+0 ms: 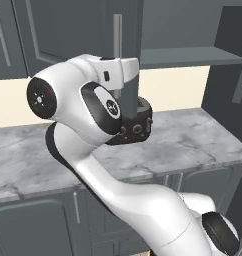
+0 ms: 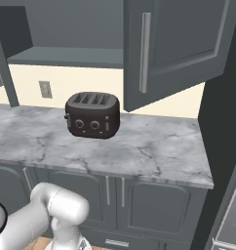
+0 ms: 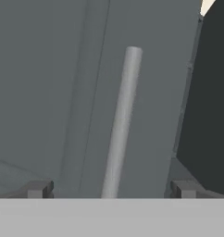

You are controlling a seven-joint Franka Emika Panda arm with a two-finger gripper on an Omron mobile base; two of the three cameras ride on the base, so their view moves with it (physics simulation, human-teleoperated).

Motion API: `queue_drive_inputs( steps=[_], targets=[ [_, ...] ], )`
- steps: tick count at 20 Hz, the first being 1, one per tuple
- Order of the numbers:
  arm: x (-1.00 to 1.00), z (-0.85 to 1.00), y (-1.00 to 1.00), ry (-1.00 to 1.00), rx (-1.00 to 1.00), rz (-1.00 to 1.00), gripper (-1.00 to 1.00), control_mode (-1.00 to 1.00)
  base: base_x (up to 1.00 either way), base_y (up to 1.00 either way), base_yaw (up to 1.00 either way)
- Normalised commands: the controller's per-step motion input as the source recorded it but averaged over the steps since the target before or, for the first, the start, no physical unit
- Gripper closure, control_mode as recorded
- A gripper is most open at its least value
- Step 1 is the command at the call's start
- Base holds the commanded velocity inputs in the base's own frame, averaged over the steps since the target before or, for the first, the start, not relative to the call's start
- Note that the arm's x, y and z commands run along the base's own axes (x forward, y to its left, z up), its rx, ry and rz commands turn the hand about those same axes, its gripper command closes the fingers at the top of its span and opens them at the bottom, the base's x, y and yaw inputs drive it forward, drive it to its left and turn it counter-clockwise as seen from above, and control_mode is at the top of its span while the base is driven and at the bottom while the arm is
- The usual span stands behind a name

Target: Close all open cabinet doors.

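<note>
A grey marble counter [image 2: 154, 146] runs under dark wall cabinets, with one black toaster [image 2: 93, 115] standing on it. Nothing looks closed yet: one cabinet door [image 2: 183, 44] hangs ajar at the right above the counter, another open door [image 2: 4, 68] stands at the far left, and the open shelf [image 2: 66, 56] between them is exposed. So I count two doors left to shut. The gripper [image 3: 109, 190] faces the silver handle [image 3: 122, 120] close up, its tips spread wide and holding nothing
</note>
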Motion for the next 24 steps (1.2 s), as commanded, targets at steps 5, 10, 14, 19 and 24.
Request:
queue_drive_inputs(
  steps=[5, 10, 14, 19, 24],
  targets=[
    [0.43, 0.00, -0.13, 0.00, 0.00, -0.04, -1.00, -1.00, 0.00, 0.00, 0.00],
    [0.29, 0.00, -0.19, 0.00, 0.00, -0.05, -1.00, -1.00, 0.00, 0.00, 0.00],
    [0.35, 0.00, -0.24, 0.00, 0.00, -0.04, -1.00, -1.00, 0.00, 0.00, 0.00],
    [0.33, 0.00, -0.19, 0.00, 0.00, -0.02, -1.00, -1.00, 0.00, 0.00, 0.00],
    [0.37, 0.00, -0.24, 0.00, 0.00, -0.01, -1.00, -1.00, 0.00, 0.00, 0.00]
  ],
)
